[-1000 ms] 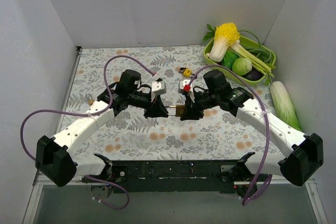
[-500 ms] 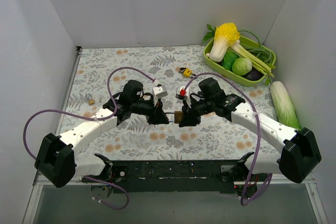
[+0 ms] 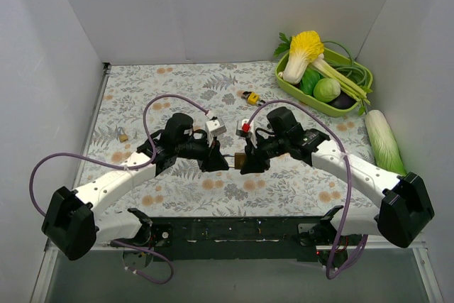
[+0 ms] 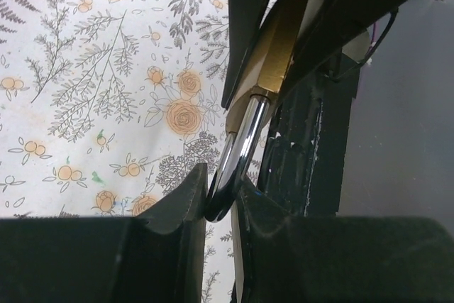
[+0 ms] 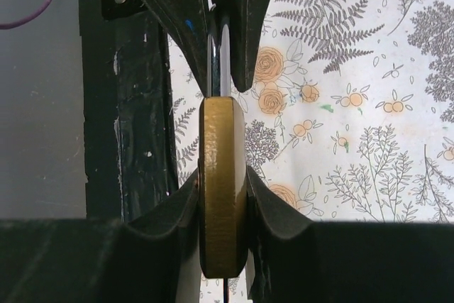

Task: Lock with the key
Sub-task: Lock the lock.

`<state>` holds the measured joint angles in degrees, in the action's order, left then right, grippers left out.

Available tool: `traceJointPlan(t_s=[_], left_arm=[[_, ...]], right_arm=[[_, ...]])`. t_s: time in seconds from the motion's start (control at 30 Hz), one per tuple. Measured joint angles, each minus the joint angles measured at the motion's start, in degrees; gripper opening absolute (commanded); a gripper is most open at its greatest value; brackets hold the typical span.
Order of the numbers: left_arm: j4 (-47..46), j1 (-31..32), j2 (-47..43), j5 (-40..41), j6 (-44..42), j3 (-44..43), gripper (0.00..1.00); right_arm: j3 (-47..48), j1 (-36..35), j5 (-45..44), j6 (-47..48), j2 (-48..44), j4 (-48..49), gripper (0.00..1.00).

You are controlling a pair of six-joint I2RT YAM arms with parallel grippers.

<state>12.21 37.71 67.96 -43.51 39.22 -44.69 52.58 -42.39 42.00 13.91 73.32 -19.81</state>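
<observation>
White walls stand on three sides. A cloth with orange flowers and grey ferns covers the table. A black bar runs along the near edge, in front of both grippers.

Far behind the right gripper, off to its right, a green tray holds toy greens. A long cabbage lies near the tray on the cloth. A small yellow block lies behind the same gripper. Well out to the left of the left gripper sits a little lock. Purple cables loop over both arms.

Only the brass lock is between the two grippers, held above the cloth. The right fingers are squeezed tight on its flat sides. The left fingers are pinched on its shiny loop.

A second ago the grippers and the lock were a bit farther back. Now they are closer to the black bar. The tray, the block and the little lock have not moved.
</observation>
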Motion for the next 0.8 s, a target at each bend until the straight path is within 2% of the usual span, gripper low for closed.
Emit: traceJointPlan(t_s=[0.23, 0.27, 0.3, 0.33, 0.47, 0.5, 0.57, 0.67, 0.7, 0.77, 0.8], left_arm=[[2.4, -0.68, -3.15, -4.44, -6.32, -1.11, 0.0], [3.43, -0.92, -3.15, -5.01, -7.69, -1.95, 0.0], [4.74, -1.27, -3.13, -5.81, -9.53, -3.15, 0.0], [6.27, -1.57, -3.06, -6.58, -11.34, -4.61, 0.0], [9.57, -2.08, -2.8, -9.55, -17.57, -11.02, 0.0], [9.25, -1.92, -2.75, -9.81, -18.71, -12.37, 0.0], [9.35, -1.7, -2.75, -10.69, -20.52, -13.84, 0.0], [10.67, -2.14, -2.62, -11.23, -22.4, -14.23, 0.0], [11.3, -2.4, -2.51, -11.26, -22.84, -14.23, 0.0], [11.93, -2.84, -2.27, -11.39, -23.23, -14.23, 0.0], [11.98, -3.1, -2.16, -11.41, -23.37, -14.23, 0.0]], right_arm=[[0.85, 0.81, 3.1, 6.03, -2.84, -2.75, 0.01], [1.25, 0.87, 3.3, 6.84, -2.84, -3.23, 0.08], [1.73, 0.94, 3.54, 7.8, -2.82, -3.78, 0.22], [2.25, 0.98, 3.67, 8.83, -2.82, -4.26, 0.3], [4.46, 1.03, 4.11, 11.5, -2.36, -6.91, 0.54], [5.03, 0.9, 4.7, 12.0, -1.99, -7.13, 0.57], [6.16, 0.85, 5.4, 12.48, -1.38, -7.39, 0.57], [7.67, 2.08, 6.21, 12.96, -1.27, -7.96, 0.47], [8.07, 2.8, 6.54, 12.87, -1.27, -7.98, 0.48], [8.37, 4.24, 7.45, 12.11, -1.27, -7.91, 0.57], [8.39, 4.74, 7.93, 11.41, -1.27, -7.82, 0.73]])
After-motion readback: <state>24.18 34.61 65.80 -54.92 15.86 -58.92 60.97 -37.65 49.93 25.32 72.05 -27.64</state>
